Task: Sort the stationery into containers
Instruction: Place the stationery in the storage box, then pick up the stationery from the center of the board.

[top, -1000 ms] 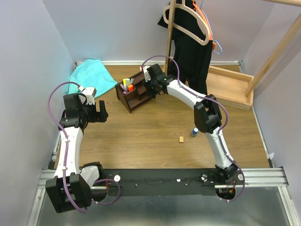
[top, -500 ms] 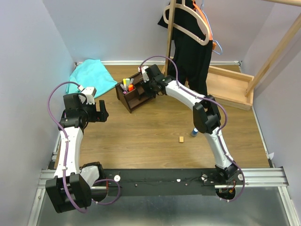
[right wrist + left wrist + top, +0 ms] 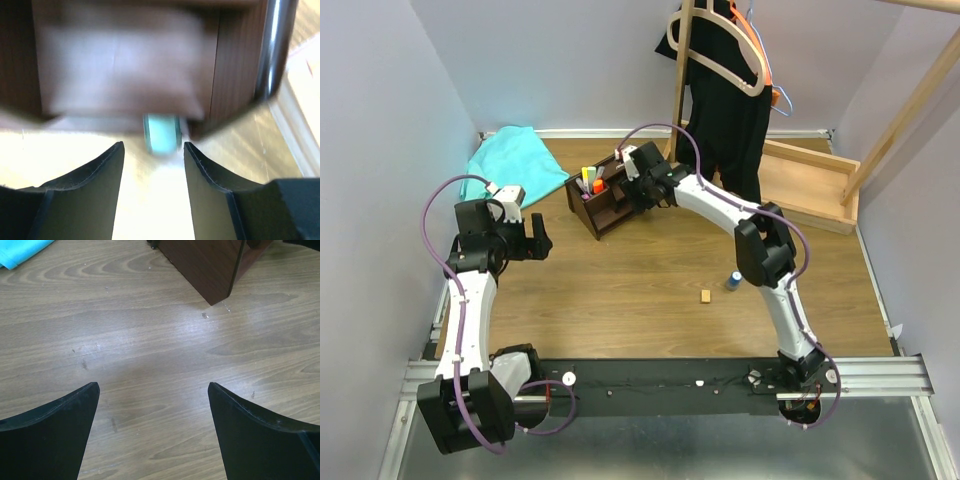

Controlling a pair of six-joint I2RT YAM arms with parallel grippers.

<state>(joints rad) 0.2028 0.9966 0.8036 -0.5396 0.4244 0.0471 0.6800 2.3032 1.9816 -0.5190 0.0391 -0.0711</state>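
Right gripper (image 3: pixel 153 148) stands parted, gripping nothing, the green marker (image 3: pixel 161 134) just beyond at the organizer's (image 3: pixel 120 60) edge — best to back straight off, not brushing it — while the left gripper (image 3: pixel 152 390) gapes empty.

A wood-grain table (image 3: pixel 620 290) carries everything. A dark brown desk organizer (image 3: pixel 605 210) stands at the far middle, a crumpled teal cloth (image 3: pixel 515 160) lies in the far left corner, and a light wooden tray (image 3: pixel 810 185) sits far right. Nearer, right of centre, a tan block (image 3: pixel 705 296) and a small blue cylinder (image 3: pixel 733 281) lie near each other, not touching
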